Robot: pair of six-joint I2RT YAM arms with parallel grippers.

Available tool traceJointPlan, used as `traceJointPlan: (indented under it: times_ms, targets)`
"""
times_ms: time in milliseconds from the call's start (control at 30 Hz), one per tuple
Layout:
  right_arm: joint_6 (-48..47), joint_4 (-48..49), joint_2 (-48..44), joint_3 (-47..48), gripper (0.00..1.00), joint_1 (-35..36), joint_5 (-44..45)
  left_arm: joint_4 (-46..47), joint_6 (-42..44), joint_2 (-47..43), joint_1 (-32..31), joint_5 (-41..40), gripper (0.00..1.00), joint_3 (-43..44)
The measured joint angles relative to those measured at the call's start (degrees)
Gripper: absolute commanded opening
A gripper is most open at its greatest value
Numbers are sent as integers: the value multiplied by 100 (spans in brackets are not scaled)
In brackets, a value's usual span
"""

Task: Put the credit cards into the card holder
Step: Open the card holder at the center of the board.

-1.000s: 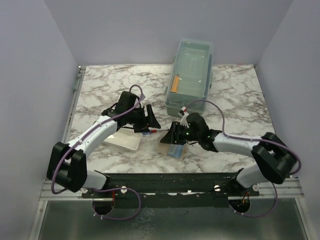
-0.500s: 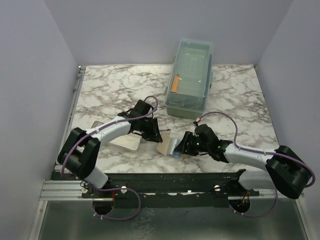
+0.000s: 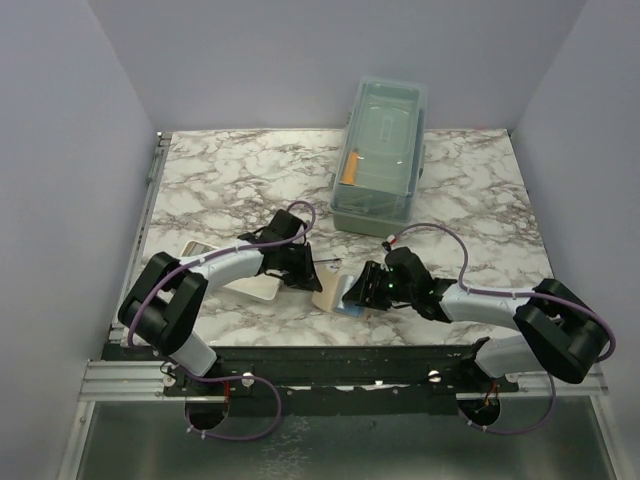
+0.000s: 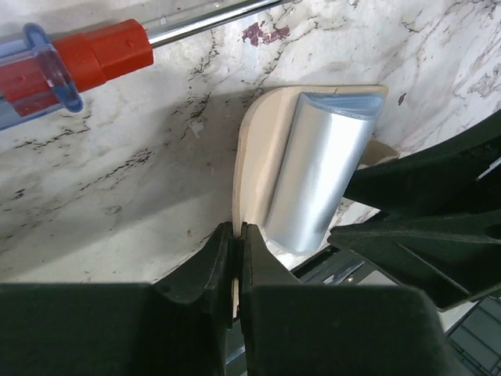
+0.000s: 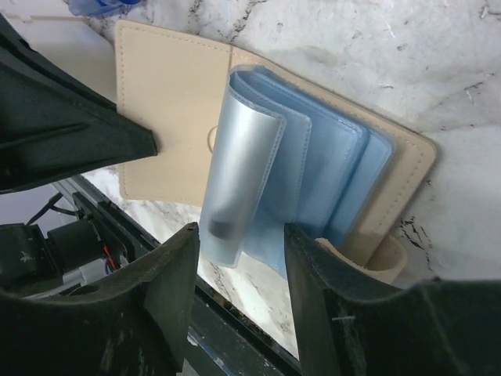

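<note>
Marble table (image 3: 470, 200), closed in by plain walls. Card holder (image 3: 333, 292) lay opened out at the table's 6 o'clock, near the front edge, between the two arms.

Left gripper (image 4: 236, 231) was clamped on the thin tan edge at the holder's 9 o'clock side. Right gripper (image 5: 241, 235) stood with its jaws apart astride the curled blue sleeves (image 5: 313, 180) at 3 o'clock, gripping nothing that I could see.

Handling, my read: the holder is light and floppy. The tan cover bends, the sleeves spring up and look slick. It will slide on marble unless pinned, so hold the cover edge, not the sleeves.

Credit cards: I couldn't pick them out for certain. A pale flat piece (image 3: 197, 248) at the 9 o'clock end of the white tray (image 3: 255, 285) may be one. Likely stiff, thin and hard to lift off a flat surface.

Versus a second before: the left gripper had been wide and up toward 12 o'clock. It had come down to the holder and closed. The right arm had pulled back toward 6 o'clock, and the tan flap now showed.

Screwdriver (image 4: 78, 59) lay beside the holder.
</note>
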Motion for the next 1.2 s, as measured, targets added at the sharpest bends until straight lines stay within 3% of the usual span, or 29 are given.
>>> traceJointPlan:
  times_ms: [667, 800, 1033, 1200]
  targets:
    - [-168, -334, 70, 369, 60, 0, -15, 695, -422, 586, -227, 291, 0, -20]
    - [-203, -420, 83, 415, 46, 0, 44, 813, -514, 684, -260, 382, 0, -20]
    - [-221, -592, -63, 295, 28, 0, 181, 846, -553, 651, -269, 389, 10, -20]
    - [-330, -595, 140, 407, 15, 0, 168, 811, -531, 629, -269, 387, 29, -20]
